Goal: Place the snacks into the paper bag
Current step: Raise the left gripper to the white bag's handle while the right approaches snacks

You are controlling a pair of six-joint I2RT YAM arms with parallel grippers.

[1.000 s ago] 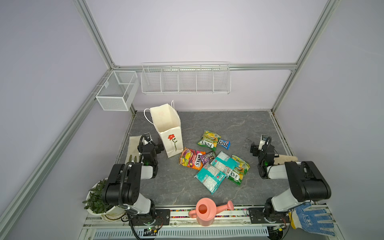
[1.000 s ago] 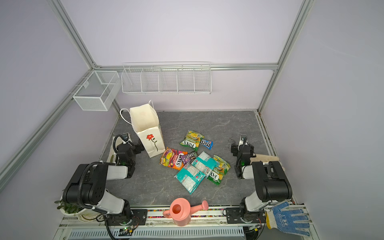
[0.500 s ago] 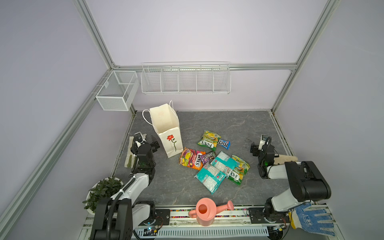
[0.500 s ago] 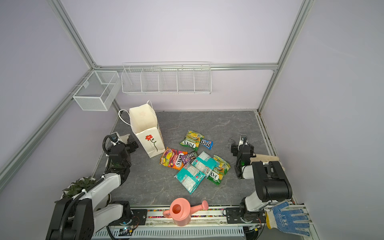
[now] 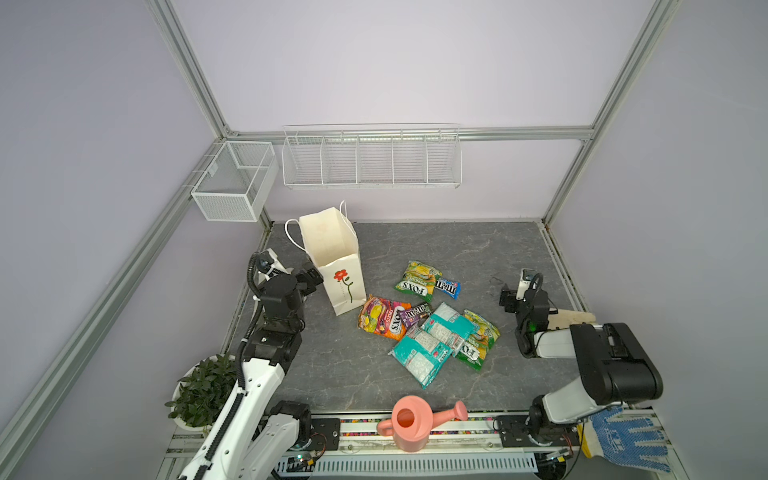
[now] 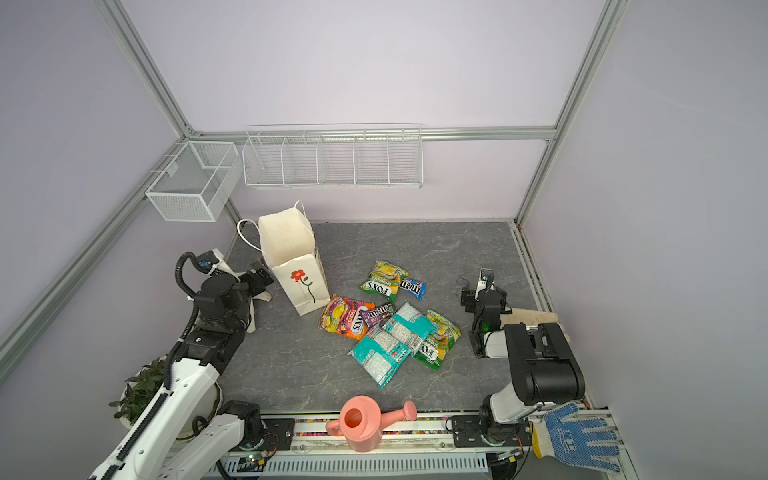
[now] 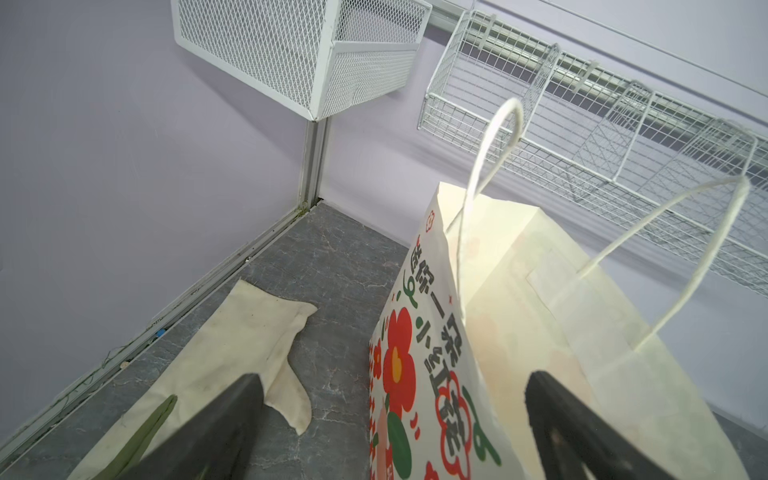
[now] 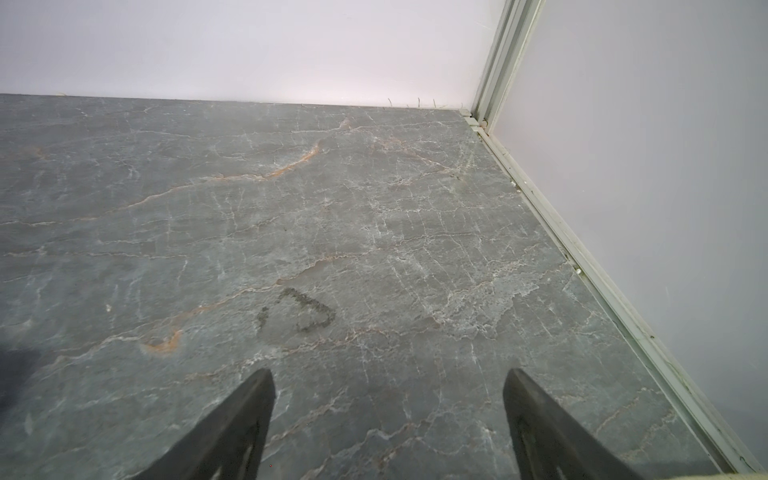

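The cream paper bag (image 5: 330,245) (image 6: 286,243) stands open at the back left, red flower facing front. Several snacks (image 5: 424,324) (image 6: 386,328) lie in a loose pile mid-table: a green-yellow FOX'S bag (image 5: 417,280), a blue M&M's pack (image 5: 448,287), an orange-purple FOX'S bag (image 5: 382,320) and teal-white packs (image 5: 419,359). My left gripper (image 5: 311,279) (image 6: 259,275) (image 7: 390,378) is open just left of the bag; in its wrist view the paper bag (image 7: 519,332) fills the space ahead, its printed side edge between the fingers. My right gripper (image 5: 508,297) (image 6: 467,297) (image 8: 388,374) is open over bare table at the right.
A beige cloth (image 7: 249,332) lies by the left wall, a beige glove (image 5: 571,319) by the right arm. A pink watering can (image 5: 409,424), a potted plant (image 5: 203,386) and a blue-dotted glove (image 5: 623,440) sit along the front. A mesh basket (image 5: 232,183) and a wire shelf (image 5: 370,156) hang on the walls.
My left arm has unfolded from its low rest pose and lifted, bringing its gripper up beside the bag. The right arm and the snacks have not moved.
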